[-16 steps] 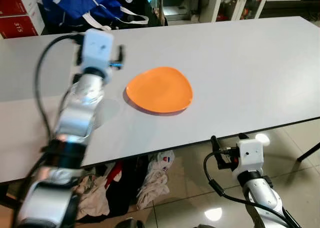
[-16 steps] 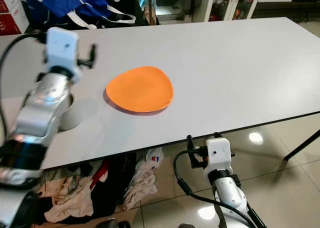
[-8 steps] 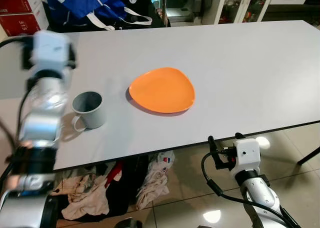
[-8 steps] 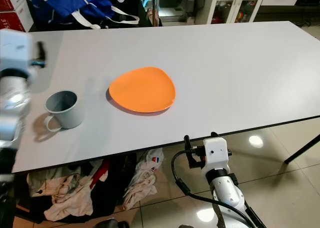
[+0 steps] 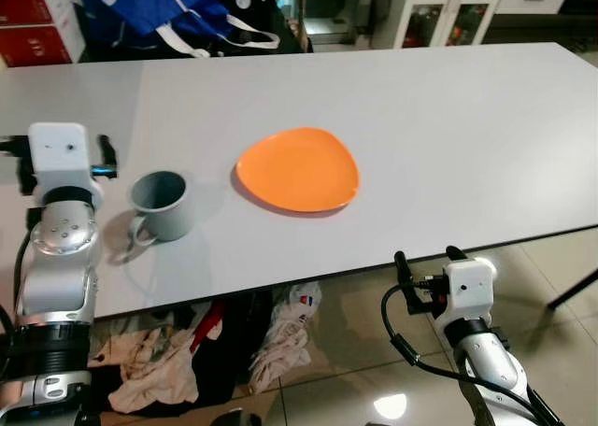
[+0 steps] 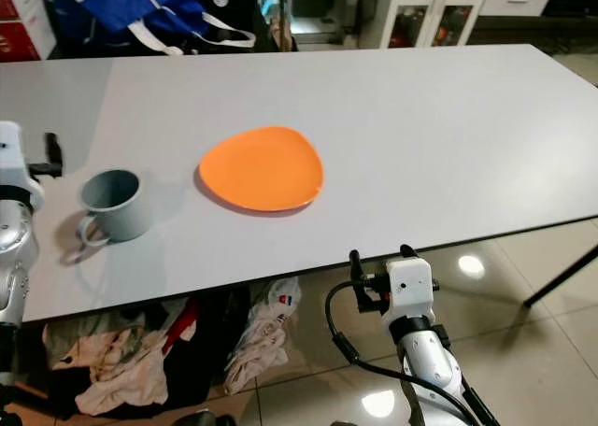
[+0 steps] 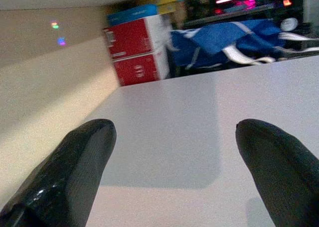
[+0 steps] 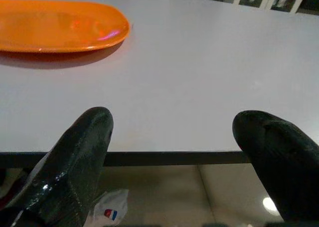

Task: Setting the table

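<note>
The left gripper [image 7: 172, 172] hovers wide open and empty left of the mug [image 5: 161, 204], while the right gripper [image 8: 174, 162] hangs open at the bench [image 5: 448, 118] edge.

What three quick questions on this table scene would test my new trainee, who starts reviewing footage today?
1. True or false: the cup stands on the plate.
2. Which gripper is beside the cup? A) left B) right
3. Fill in: the right gripper is open and level with the table's ____.

Key:
1. False; the cup stands apart on the table.
2. A; the left gripper is open.
3. Edge.
</note>
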`<state>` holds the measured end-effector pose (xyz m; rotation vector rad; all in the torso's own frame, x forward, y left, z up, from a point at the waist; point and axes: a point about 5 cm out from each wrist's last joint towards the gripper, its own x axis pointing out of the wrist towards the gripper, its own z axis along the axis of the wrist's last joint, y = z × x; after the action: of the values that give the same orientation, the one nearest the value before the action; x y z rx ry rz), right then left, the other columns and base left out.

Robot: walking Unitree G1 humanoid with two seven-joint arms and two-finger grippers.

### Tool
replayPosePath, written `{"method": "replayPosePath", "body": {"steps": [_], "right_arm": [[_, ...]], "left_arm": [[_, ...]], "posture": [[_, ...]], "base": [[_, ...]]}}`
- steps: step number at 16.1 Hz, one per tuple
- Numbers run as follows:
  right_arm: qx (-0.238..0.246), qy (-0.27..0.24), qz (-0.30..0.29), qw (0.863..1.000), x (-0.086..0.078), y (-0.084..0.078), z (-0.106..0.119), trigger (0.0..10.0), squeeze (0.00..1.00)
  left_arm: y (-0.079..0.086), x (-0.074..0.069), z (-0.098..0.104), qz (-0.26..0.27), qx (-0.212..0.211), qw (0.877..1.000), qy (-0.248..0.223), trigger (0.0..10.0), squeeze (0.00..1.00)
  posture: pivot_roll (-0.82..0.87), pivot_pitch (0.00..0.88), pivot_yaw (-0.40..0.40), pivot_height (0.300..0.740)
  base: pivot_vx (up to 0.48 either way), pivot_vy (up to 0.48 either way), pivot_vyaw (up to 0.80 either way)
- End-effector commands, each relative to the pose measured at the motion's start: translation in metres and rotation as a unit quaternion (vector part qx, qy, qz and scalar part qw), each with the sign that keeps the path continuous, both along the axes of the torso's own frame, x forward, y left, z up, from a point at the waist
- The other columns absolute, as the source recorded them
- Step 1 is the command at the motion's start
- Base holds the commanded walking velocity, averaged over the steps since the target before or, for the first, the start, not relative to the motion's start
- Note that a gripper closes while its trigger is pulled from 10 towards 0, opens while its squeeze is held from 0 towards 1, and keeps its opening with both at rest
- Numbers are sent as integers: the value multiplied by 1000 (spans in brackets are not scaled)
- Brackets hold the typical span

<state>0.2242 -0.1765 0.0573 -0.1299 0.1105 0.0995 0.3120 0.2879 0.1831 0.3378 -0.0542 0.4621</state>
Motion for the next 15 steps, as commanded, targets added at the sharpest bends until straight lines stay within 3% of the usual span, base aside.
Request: {"method": "replayPosePath", "body": {"steps": [1,4,7,11,15], "right_arm": [[-2,-4,-2,1000,3,-5,0,10000,0],[-3,-2,-3,1000,3,-7,-2,10000,0],[49,-47,33,997,7,5,18,10000,0],[52,-55,42,996,6,5,27,10000,0],[53,-52,42,996,4,7,29,10000,0]], "left_arm": [[7,-3,4,40,37,999,-4,10000,0],[9,-3,2,51,48,997,6,10000,0],[2,-6,-30,51,53,994,84,10000,0],[13,-10,-46,86,76,985,127,10000,0],[4,-9,-56,73,64,985,140,10000,0]], "posture": [[-53,2,-10,740],[-54,3,-9,740],[-70,4,-1,740],[-78,0,-2,740],[-84,0,4,740]], "base": [[0,0,0],[0,0,0],[0,0,0],[0,0,0],[0,0,0]]}}
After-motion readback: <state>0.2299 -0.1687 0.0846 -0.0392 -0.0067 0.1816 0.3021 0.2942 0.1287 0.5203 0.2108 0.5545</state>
